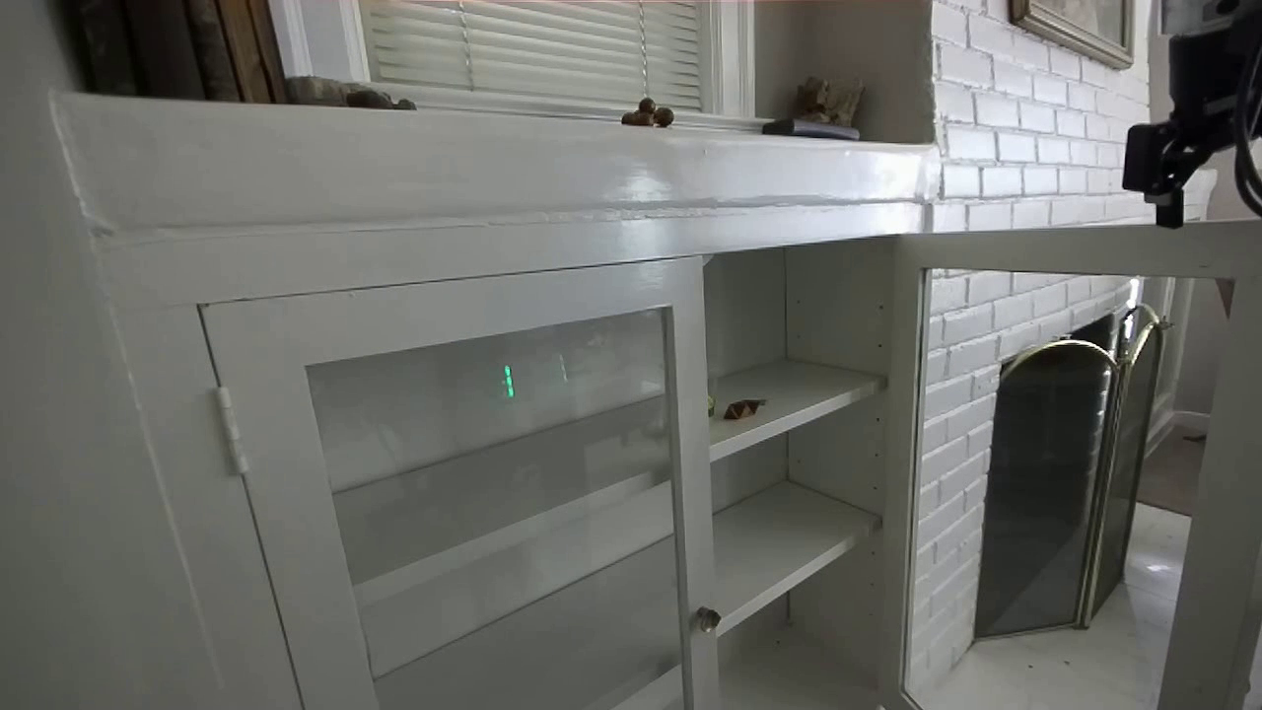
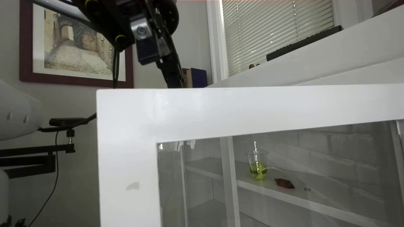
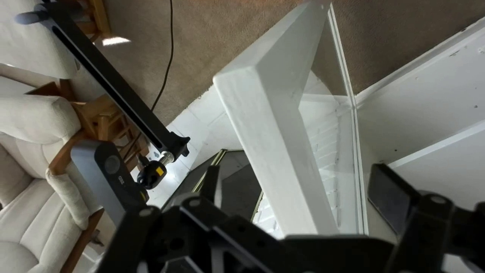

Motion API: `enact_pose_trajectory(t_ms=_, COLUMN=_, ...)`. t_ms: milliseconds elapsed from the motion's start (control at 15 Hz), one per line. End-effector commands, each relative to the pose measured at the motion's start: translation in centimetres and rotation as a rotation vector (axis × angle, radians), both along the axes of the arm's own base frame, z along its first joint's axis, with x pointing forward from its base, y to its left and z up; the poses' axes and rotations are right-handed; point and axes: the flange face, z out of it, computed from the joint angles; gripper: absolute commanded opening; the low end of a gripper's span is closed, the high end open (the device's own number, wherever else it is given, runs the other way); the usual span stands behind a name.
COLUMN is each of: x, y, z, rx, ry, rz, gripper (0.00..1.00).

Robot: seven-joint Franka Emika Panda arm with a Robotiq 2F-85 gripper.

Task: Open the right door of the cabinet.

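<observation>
Right door point(image 2: 240, 110), tall narrow white-painted wooden frame around one clear glass pane, stands open at the right end of the cabinet point(image 1: 414, 261), a long low white-painted wooden built-in. Small greyish patch point(image 2: 133, 186) on its frame in an exterior view. My black two-fingered gripper point(image 3: 297, 185) is at the door's top rail, fingers point(image 3: 390, 201) spread wide; in the wrist view the rail shows between them. Touching or not, I can't tell.

Left door point(image 1: 483, 311), white wooden frame and glass pane, is closed: green glint point(image 1: 509, 381) on the glass, small round knob point(image 1: 707, 619) at its right edge. Open side has white shelves point(image 1: 804, 390); the upper one holds a clear cup point(image 2: 254, 160) with yellow-green contents point(image 2: 258, 171) and, near it, a small faceted reddish-brown piece point(image 2: 284, 183), both seen through the pane in an exterior view.

Flat white top point(image 1: 493, 168) carries dark-spined books point(image 1: 173, 49), a cluster of small brown balls point(image 1: 646, 114) and a flat dark slab point(image 1: 810, 129). White slatted blinds point(image 1: 532, 49) behind, in both exterior views. White-painted brick wall point(image 1: 1025, 128) to the right; dark arched fireplace screen point(image 1: 1050, 493) with brass-coloured trim shows through the open door's pane. Picture point(image 2: 72, 60) in a dark red frame on a grey wall point(image 2: 72, 99). Wrist view, below: brown carpet point(image 3: 212, 41), white tiles point(image 3: 201, 115), cream-cushioned wooden chairs point(image 3: 38, 212), grey camera point(image 3: 100, 174) on a black bracket point(image 3: 110, 77).
</observation>
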Motion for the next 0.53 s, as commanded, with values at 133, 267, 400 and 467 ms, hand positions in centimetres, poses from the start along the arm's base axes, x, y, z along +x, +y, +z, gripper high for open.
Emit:
enact_pose_trajectory(t_ms=133, x=2.3, y=5.7, z=2.7, rx=-0.034, ry=-0.077, rz=0.162, gripper=1.00)
enact_pose_trajectory(t_ms=267, x=3.7, y=8.3, z=3.0, rx=-0.018, ry=-0.111, rz=0.243, gripper=1.00)
enact_pose_trajectory(t_ms=400, x=4.9, y=10.5, z=3.0, rx=0.008, ry=-0.155, rz=0.320, gripper=1.00)
enact_pose_trajectory(t_ms=467, x=5.5, y=11.5, z=3.1, rx=0.020, ry=-0.186, rz=0.346, gripper=1.00)
